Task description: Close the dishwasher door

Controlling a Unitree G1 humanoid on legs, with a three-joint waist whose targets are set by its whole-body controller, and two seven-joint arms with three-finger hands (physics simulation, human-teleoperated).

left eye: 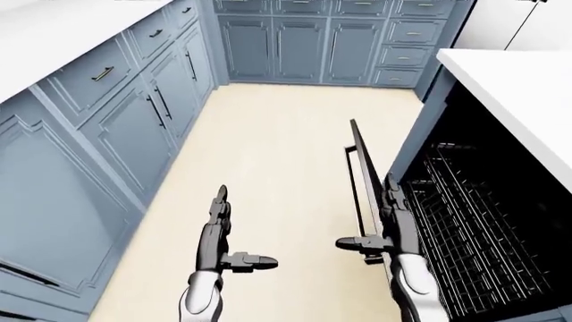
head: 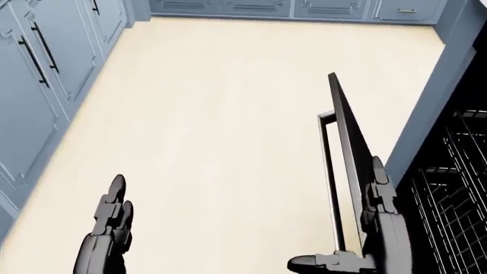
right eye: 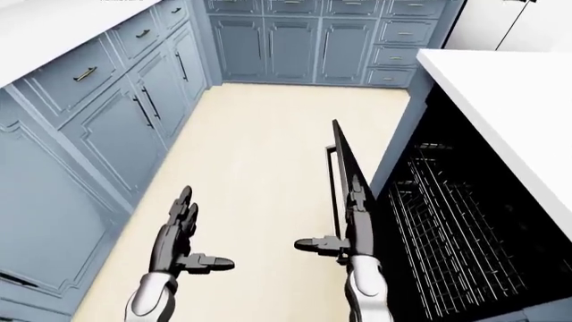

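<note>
The dishwasher door (left eye: 364, 176) is a thin dark panel seen edge-on, raised nearly upright, with its bar handle (left eye: 352, 191) on the left face. The dark dishwasher interior with wire racks (left eye: 474, 221) shows to its right, under the white counter (left eye: 528, 94). My right hand (left eye: 386, 221) is open, fingers flat along the door's right side, thumb sticking out to the left under the handle. My left hand (left eye: 217, 231) is open and empty over the floor, well left of the door.
Blue cabinets (left eye: 116, 114) with dark handles line the left side and the top of the view. Beige floor (left eye: 277, 147) lies between them and the dishwasher. A blue side panel (left eye: 420, 127) flanks the dishwasher opening.
</note>
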